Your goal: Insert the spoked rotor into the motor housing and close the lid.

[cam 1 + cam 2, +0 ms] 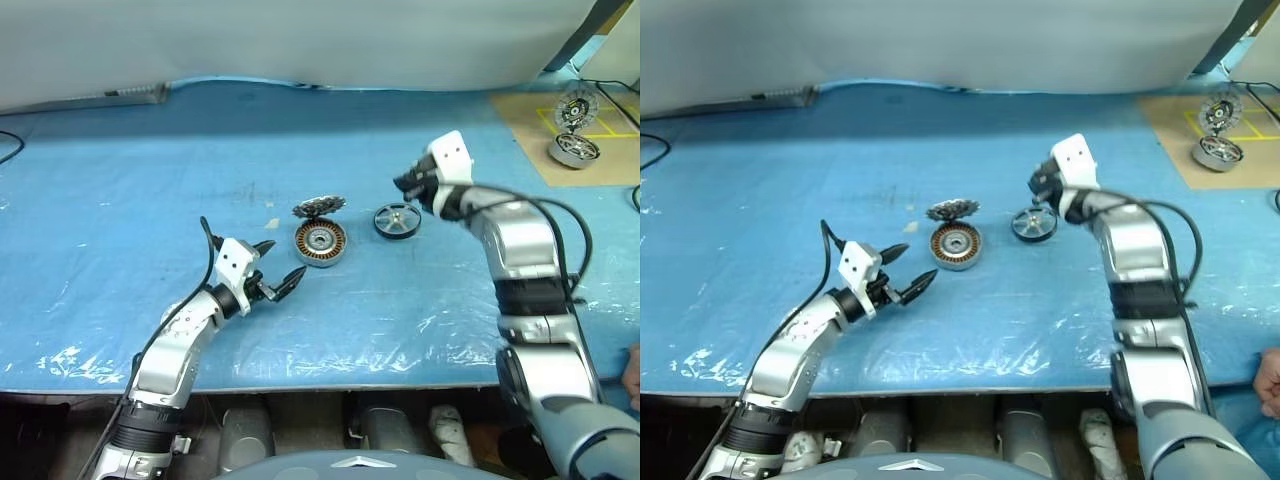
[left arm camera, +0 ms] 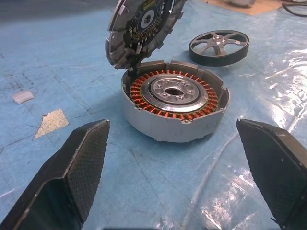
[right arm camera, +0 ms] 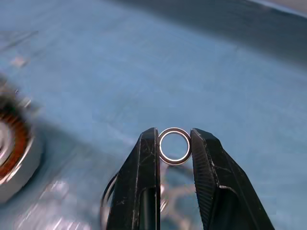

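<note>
Nearest the motor housing [image 1: 320, 244], the left pincer [image 1: 277, 268] hangs spread, pointing at it. The lid [image 1: 319, 207] stands up behind the housing. Right of the housing lies the spoked rotor [image 1: 397, 221], just under the right pincer [image 3: 174, 146], which pinches a thin ring [image 3: 174, 145] and is nearer.

light: bright, even | glare: plastic sheet [image 1: 440, 325] | blur: right wrist background

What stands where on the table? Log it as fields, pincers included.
motor housing: on blue table cover, copper windings exposed
lid: hinged up, open
spoked rotor: flat on the cover, beside housing, not inserted
left pincer: open, empty, near housing
right pincer: shut on small thin ring, above rotor
second motor unit: far right, on brown board
</note>
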`<move>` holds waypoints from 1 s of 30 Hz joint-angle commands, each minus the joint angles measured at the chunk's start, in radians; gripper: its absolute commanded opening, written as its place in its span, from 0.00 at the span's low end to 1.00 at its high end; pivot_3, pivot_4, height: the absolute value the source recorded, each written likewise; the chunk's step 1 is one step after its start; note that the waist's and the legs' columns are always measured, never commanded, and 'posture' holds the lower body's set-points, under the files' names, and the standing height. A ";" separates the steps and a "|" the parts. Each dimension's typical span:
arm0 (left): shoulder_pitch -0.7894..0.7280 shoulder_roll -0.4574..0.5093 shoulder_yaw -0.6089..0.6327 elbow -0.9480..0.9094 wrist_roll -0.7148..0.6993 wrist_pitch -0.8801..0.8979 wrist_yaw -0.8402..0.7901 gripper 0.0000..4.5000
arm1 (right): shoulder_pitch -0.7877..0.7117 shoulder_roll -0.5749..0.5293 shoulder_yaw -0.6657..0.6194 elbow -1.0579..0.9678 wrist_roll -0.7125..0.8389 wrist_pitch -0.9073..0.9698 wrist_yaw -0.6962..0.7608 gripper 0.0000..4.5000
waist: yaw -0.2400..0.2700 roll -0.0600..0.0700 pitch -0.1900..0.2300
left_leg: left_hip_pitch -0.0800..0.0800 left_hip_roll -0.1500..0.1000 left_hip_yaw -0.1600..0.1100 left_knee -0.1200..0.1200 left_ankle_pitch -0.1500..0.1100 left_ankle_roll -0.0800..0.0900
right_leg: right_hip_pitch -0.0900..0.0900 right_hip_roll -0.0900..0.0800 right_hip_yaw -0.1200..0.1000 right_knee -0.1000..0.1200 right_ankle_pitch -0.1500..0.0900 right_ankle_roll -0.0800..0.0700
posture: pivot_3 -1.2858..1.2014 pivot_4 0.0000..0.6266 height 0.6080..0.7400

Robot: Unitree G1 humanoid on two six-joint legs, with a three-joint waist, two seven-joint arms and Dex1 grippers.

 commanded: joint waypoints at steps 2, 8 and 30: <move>-0.012 0.007 -0.007 -0.012 0.004 -0.041 -0.013 1.00 | 0.098 0.012 0.106 -0.213 -0.024 -0.039 -0.042 0.12 | -0.015 0.000 0.000 | 0.000 0.000 0.000 0.000 0.000 0.000 | 0.001 0.000 0.001 0.000 0.000 0.001 | 0.52 0.24 1.00; -0.032 0.009 -0.011 0.012 0.015 -0.057 -0.015 1.00 | 0.079 0.124 0.194 -0.187 -0.026 -0.004 -0.113 0.12 | -0.017 0.000 0.000 | 0.003 -0.001 0.000 0.000 0.001 -0.002 | 0.003 0.000 0.002 0.000 -0.003 0.009 | 0.52 0.24 1.00; -0.010 -0.008 -0.010 0.030 0.040 -0.088 0.033 1.00 | -0.021 0.309 0.284 0.032 -0.043 -0.072 -0.176 0.12 | -0.018 0.000 0.000 | 0.002 -0.001 -0.001 -0.002 0.001 -0.002 | 0.002 0.000 0.002 -0.002 0.002 0.002 | 0.52 0.24 1.00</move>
